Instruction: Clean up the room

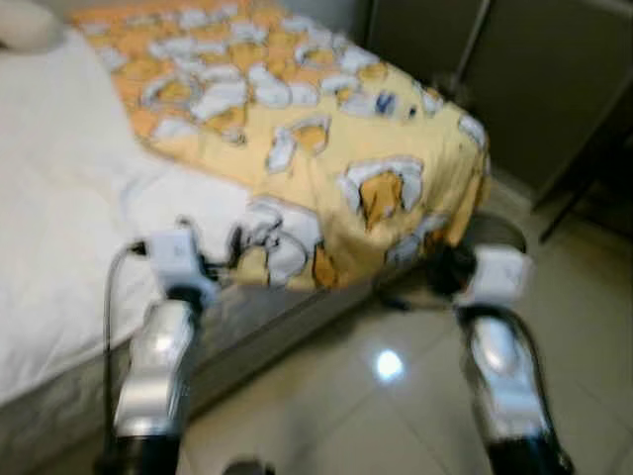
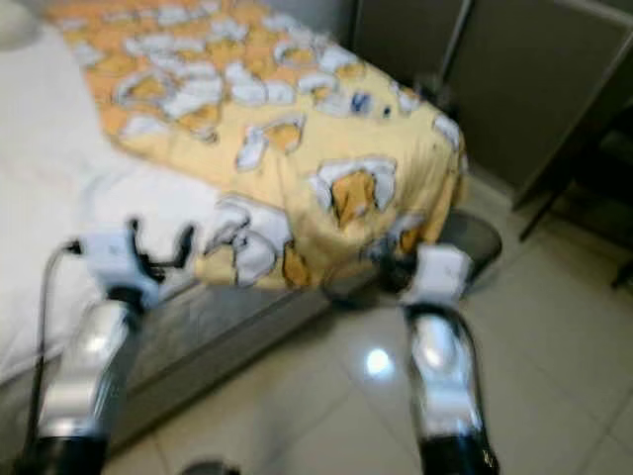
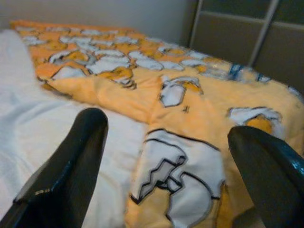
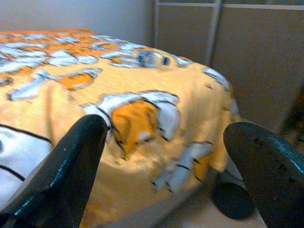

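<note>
A bed (image 1: 59,198) with a white sheet carries an orange blanket (image 1: 297,119) printed with white and yellow shapes, draped over the bed's foot corner. A clear plastic bottle with a blue label (image 1: 384,102) lies on the blanket near the far edge, also seen as the bottle (image 4: 152,58). My left gripper (image 1: 210,239) is open just above the bed's near edge, by the blanket's hem (image 3: 175,180). My right gripper (image 4: 166,126) is open, facing the hanging blanket corner (image 4: 137,123) from the floor side.
A dark round bin (image 2: 477,237) stands on the pale tiled floor (image 1: 396,396) by the bed's corner. Grey wardrobe doors (image 1: 495,59) close the back. Dark furniture legs (image 1: 584,193) stand at the right. A pillow (image 1: 25,25) lies at the bed's head.
</note>
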Robot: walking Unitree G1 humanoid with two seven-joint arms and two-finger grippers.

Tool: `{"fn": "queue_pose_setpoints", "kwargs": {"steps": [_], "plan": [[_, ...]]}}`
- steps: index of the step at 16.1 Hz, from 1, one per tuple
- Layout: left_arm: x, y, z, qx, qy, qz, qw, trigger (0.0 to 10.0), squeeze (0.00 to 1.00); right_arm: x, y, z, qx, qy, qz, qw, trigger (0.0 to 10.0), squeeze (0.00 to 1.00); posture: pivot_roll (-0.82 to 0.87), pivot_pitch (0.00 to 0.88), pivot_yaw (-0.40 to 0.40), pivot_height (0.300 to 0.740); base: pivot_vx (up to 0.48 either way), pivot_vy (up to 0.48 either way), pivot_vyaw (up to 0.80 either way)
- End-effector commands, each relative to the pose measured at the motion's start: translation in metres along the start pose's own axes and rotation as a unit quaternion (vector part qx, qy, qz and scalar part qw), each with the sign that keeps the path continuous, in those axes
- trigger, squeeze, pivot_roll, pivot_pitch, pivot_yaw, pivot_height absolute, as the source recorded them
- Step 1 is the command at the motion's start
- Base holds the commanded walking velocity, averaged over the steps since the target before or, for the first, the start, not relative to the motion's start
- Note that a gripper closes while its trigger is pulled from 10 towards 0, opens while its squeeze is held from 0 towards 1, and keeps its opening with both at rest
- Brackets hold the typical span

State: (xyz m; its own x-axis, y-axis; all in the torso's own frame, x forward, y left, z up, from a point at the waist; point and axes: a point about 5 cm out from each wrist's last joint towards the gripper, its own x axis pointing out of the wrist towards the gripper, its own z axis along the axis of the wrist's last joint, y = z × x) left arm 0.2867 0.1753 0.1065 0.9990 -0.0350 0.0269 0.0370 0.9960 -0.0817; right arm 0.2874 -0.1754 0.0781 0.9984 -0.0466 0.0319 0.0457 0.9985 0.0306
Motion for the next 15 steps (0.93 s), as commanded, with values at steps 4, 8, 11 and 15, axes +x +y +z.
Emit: {"fn": "queue_pose_setpoints", "kwargs": {"steps": [4, 8, 11, 15], "plan": [[0.002, -0.02, -0.005, -0.011, 0.015, -0.045, 0.999, 10.0, 0.0, -0.004, -0.012, -0.005, -0.004, 0.013, -0.019, 1.0, 10.0, 0.0, 0.02, 0.058, -0.037, 0.732, 0.48, 0.0, 0.0], [0.01, -0.025, -0.012, -0.025, 0.047, -0.069, 0.996, 10.0, 0.0, -0.007, -0.011, -0.007, -0.003, 0.018, -0.018, 1.0, 10.0, 0.0, 0.02, 0.077, -0.037, 0.732, 0.402, 0.0, 0.0], [0.021, -0.009, -0.007, -0.036, 0.043, -0.033, 0.998, 10.0, 0.0, -0.011, -0.013, -0.007, -0.006, 0.02, -0.015, 1.0, 10.0, 0.0, 0.0, 0.083, -0.022, 0.732, 0.314, 0.0, 0.0], [0.024, 0.006, -0.016, -0.026, 0.068, 0.029, 0.997, 10.0, 0.0, -0.013, -0.014, -0.008, -0.006, 0.022, -0.019, 1.0, 10.0, 0.0, -0.01, 0.086, -0.022, 0.732, 0.0, 0.0, 0.0]]}}
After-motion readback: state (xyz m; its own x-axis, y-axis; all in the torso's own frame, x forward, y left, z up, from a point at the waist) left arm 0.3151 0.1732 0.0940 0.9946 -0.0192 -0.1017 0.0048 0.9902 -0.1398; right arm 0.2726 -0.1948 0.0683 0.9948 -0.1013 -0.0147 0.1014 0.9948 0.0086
